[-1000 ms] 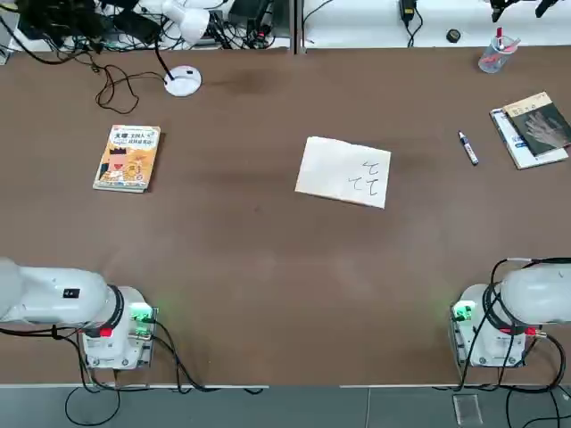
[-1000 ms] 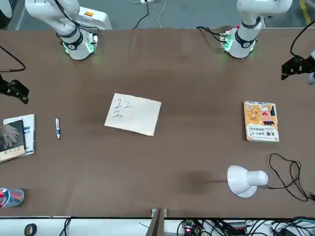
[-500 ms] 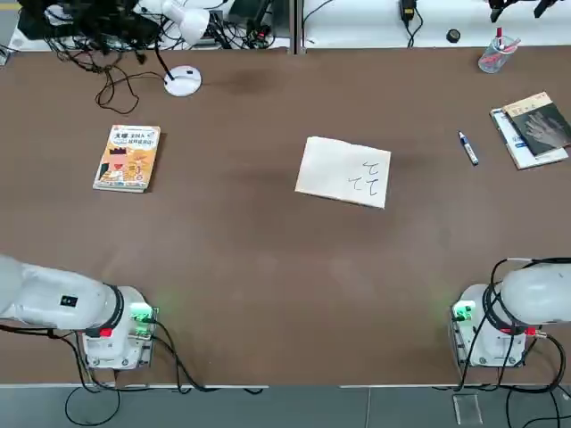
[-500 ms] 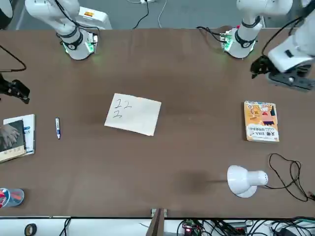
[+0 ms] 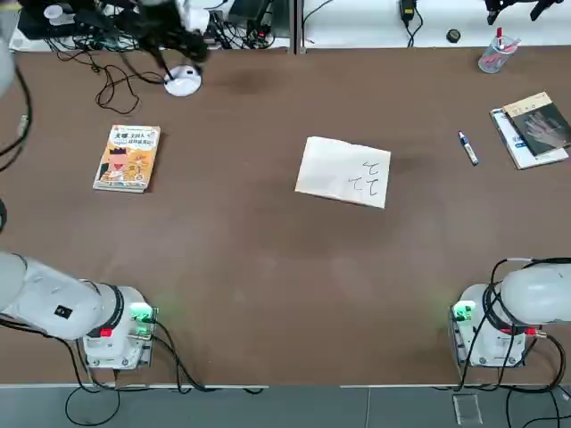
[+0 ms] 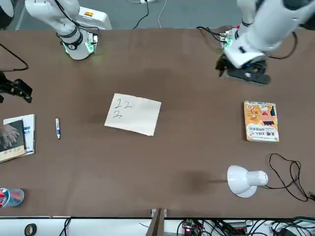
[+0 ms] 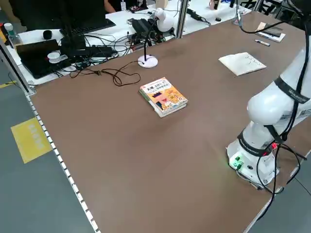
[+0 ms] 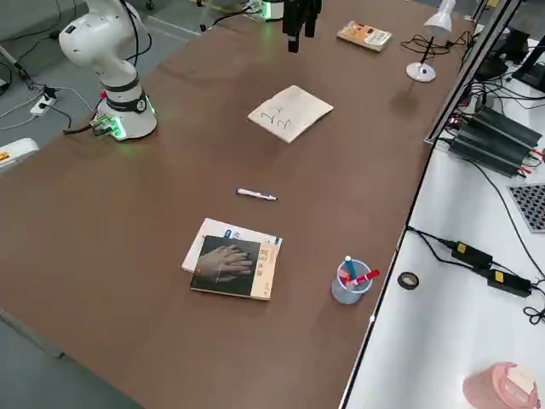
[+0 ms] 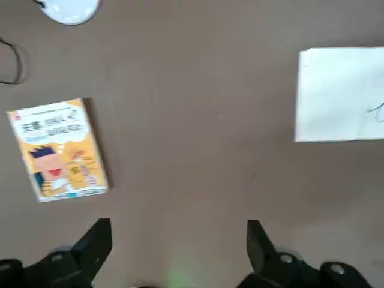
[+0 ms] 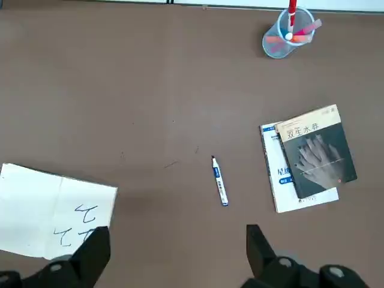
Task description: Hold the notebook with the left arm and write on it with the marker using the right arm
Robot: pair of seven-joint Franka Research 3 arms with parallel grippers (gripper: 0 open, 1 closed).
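Observation:
The notebook, a cream pad with a few black strokes, lies flat mid-table. The marker lies alone on the table to its right, beside a dark-covered book. My left gripper hangs high over the table's left half, open and empty, with the notebook well off to one side. My right gripper hovers high near the right edge, open and empty, looking down on the marker and the notebook.
An orange-yellow illustrated book lies at the left. A white desk lamp and cables sit at the far left. The dark-covered book and a clear cup of pens are at the far right.
The left arm has swung in from the table's left side toward the middle, staying high. The right gripper has barely shifted. Notebook and marker lie where they were.

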